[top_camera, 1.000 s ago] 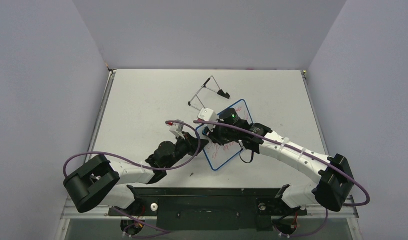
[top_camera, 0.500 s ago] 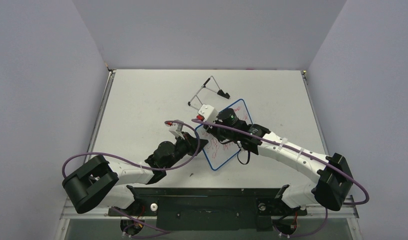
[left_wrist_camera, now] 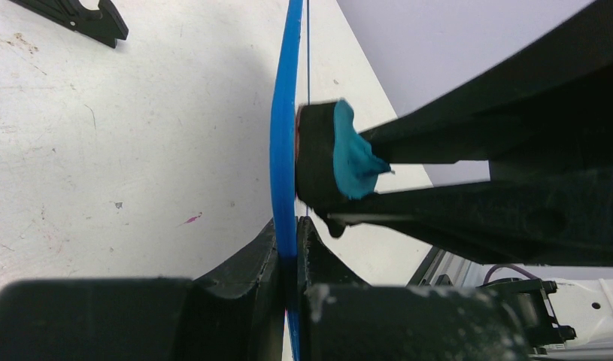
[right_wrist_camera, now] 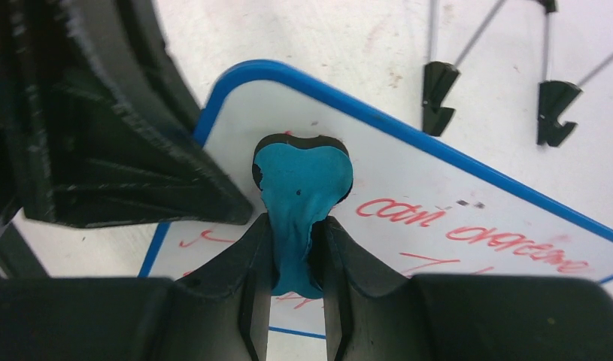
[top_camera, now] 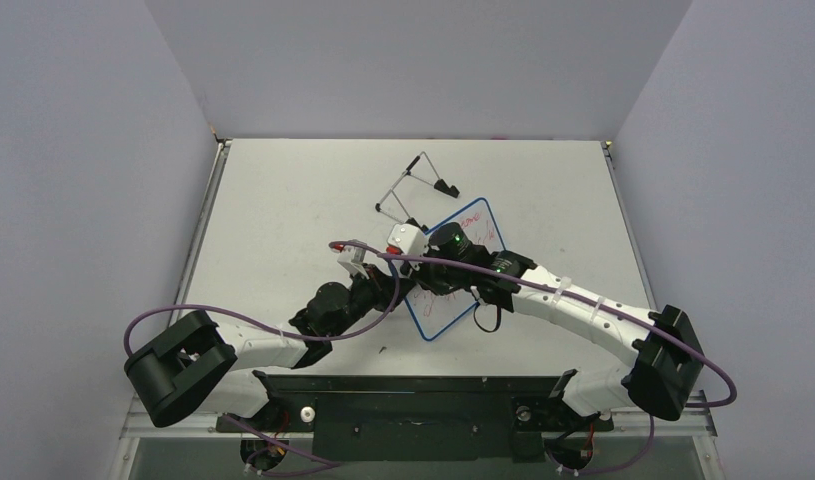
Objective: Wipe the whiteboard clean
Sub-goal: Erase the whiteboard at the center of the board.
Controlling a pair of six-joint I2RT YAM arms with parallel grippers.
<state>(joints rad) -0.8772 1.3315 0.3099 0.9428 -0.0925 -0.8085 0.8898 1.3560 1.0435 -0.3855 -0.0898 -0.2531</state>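
Observation:
A blue-framed whiteboard with red writing lies tilted at mid-table. My left gripper is shut on the board's blue edge, seen edge-on in the left wrist view. My right gripper is shut on a teal and black eraser and presses its black pad against the board near the blue corner. The eraser also shows in the left wrist view, against the board's face. In the top view both grippers meet over the board's left part.
A wire easel stand with black feet lies on the table behind the board; its feet show in the right wrist view. Purple cables loop off both arms. Grey walls close in the table on three sides.

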